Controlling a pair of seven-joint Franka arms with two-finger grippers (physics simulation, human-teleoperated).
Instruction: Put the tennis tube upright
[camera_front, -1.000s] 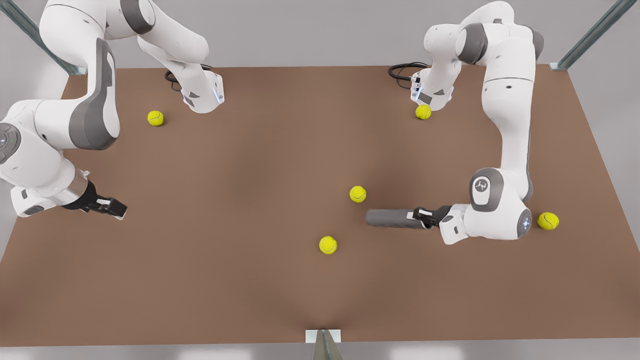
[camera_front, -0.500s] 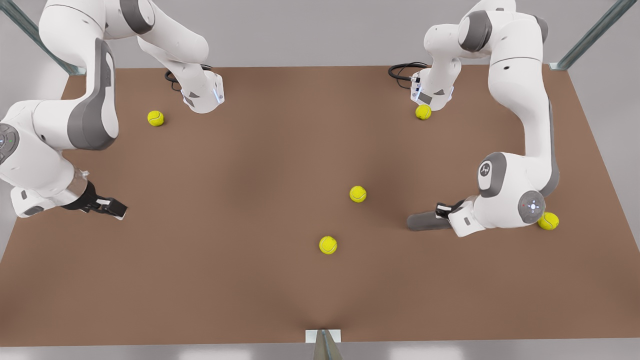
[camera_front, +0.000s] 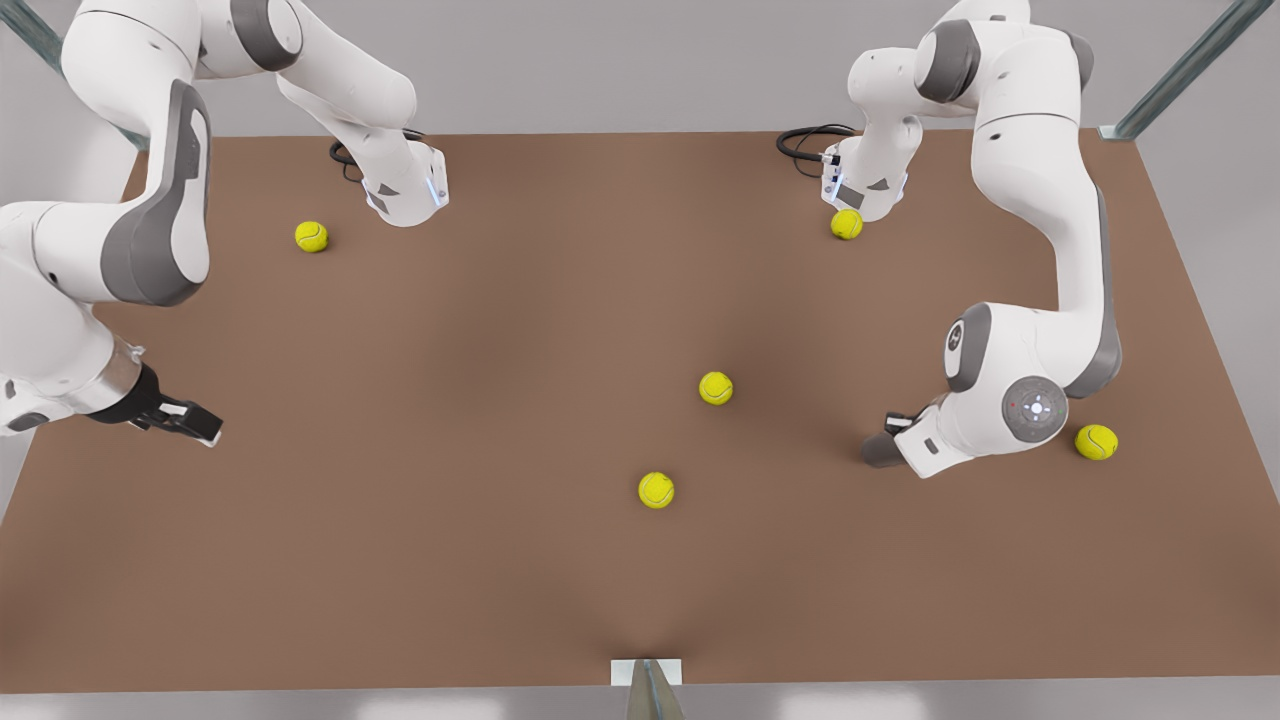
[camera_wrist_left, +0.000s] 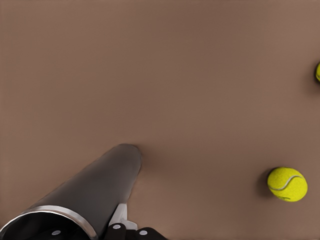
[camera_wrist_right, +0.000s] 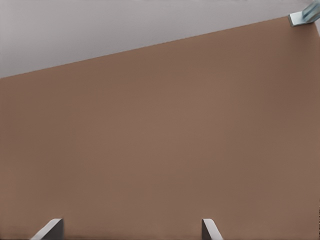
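We are seeing the brown table (camera_front: 500, 560) running out of the front view along its near corners. The left arm, on the front view's right, is covering most of the tennis tube (camera_front: 878, 452), so only a short grey stub is showing beside the wrist. The left gripper (camera_front: 900, 422) is mostly hidden too; in the left wrist view its dark fingers are clamping the tennis tube (camera_wrist_left: 95, 192) just under the pale rim, the far end touching the table. Half a second ago the tube was showing longer and flatter; it is now tilting steeply and the arm has swung inward. The right gripper (camera_front: 195, 425) is waiting at the front view's left, fingers (camera_wrist_right: 50, 229) apart, having drifted slightly outward. The nearest tennis ball (camera_wrist_left: 287, 183) is lying apart.
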